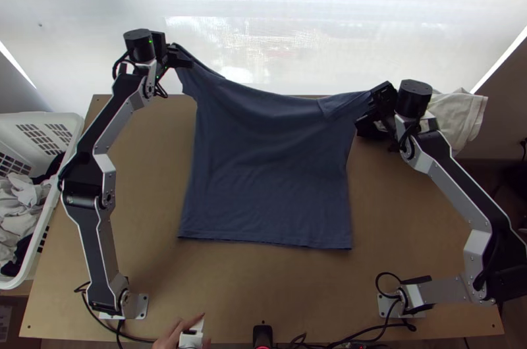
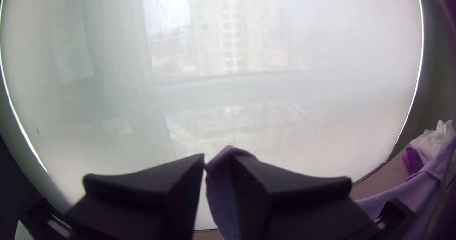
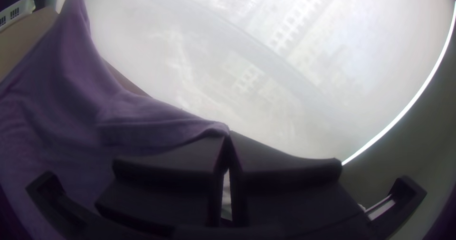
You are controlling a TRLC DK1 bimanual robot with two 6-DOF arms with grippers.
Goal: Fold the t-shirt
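Note:
My left gripper (image 1: 178, 57) is raised at the table's far left, shut on an upper corner of the blue t-shirt (image 1: 270, 164). At the far right my right gripper (image 1: 375, 104) holds the other upper corner. Between them the shirt's top edge hangs lifted and sags a little; the lower body lies spread on the table, hem toward the near edge. In the left wrist view, cloth (image 2: 223, 183) is pinched in the left gripper (image 2: 218, 161). The right wrist view has the right gripper (image 3: 228, 138) closed on the tip of the shirt (image 3: 156, 121).
A white basket (image 1: 74, 126) with clothes stands at the left edge. Pale cloth (image 1: 456, 115) lies at the far right, behind the right gripper, with something dark beside it. A person's hand (image 1: 172, 334) is at the near edge. A window blind (image 1: 277, 20) rises beyond the table.

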